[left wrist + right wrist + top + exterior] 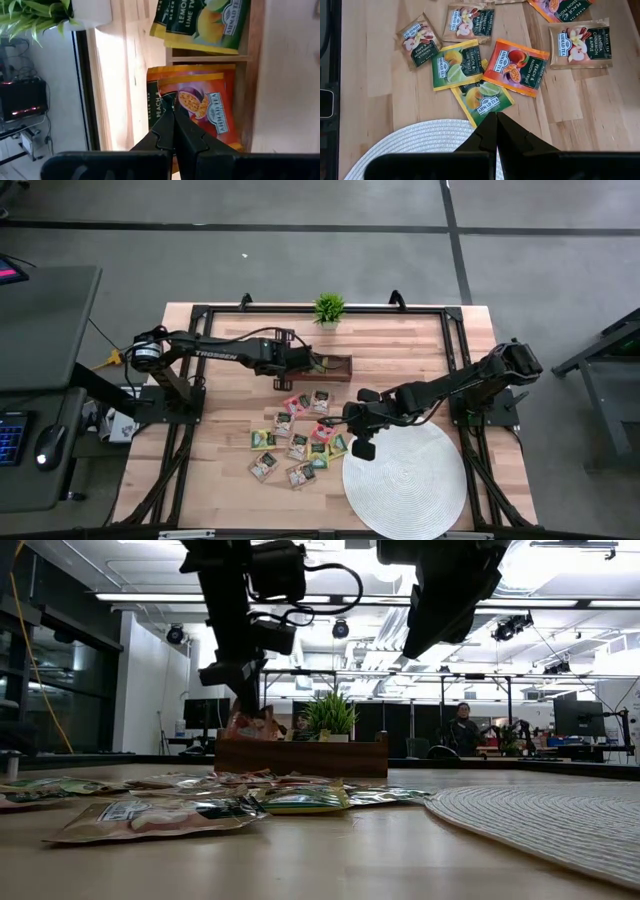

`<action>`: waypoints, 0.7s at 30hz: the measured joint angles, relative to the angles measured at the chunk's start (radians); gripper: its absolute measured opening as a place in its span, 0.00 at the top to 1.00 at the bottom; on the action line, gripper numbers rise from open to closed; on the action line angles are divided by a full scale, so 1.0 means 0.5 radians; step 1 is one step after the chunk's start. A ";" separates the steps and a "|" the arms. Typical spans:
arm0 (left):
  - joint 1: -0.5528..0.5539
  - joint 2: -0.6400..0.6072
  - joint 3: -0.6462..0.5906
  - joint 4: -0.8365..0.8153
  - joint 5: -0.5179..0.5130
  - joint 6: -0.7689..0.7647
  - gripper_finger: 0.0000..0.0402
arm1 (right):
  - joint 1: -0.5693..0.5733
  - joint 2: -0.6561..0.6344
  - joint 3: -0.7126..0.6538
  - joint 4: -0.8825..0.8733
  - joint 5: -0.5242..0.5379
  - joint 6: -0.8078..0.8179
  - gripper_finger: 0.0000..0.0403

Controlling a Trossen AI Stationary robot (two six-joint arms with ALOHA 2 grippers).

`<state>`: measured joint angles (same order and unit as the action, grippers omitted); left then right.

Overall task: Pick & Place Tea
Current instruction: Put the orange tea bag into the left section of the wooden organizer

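An orange peach and passion fruit tea packet (200,102) is pinched at its edge by the clenched left gripper (172,112), right over the dark wooden compartment box (335,367) at the far middle of the table, with a yellow-green lemon lime packet (205,22) already sat in the next slot. The rest of the small square tea packets (295,442) are scattered flat on the light wooden tabletop (220,470), just left of the round white woven mat (405,480). The right gripper (496,120) is clamped shut on nothing, hung over the mat's far-left rim, close to a loose green lemon lime packet (482,100). Stuff that could go wrong, probably: the grip is only on a thin edge, so the packet could be twisted or dropped across the divider instead of into its slot, or left leaning on the wall. If it's let go too high, it might be flipped out onto the table. The small green potted plant (328,307) just behind the box could also be clipped by the arm
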<state>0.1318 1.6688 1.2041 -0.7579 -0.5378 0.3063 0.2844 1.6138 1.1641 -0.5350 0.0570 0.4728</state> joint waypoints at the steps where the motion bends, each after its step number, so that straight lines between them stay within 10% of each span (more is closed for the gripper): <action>1: 0.000 0.000 -0.005 0.001 -0.002 0.000 1.00 | 0.000 0.000 0.000 0.001 0.001 0.000 1.00; 21: 0.131 0.039 -0.021 0.139 0.166 0.133 1.00 | 0.000 0.000 0.000 0.014 0.006 0.002 1.00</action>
<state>0.1975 1.6884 1.1935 -0.6884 -0.4546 0.3729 0.2844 1.6138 1.1641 -0.5282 0.0601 0.4740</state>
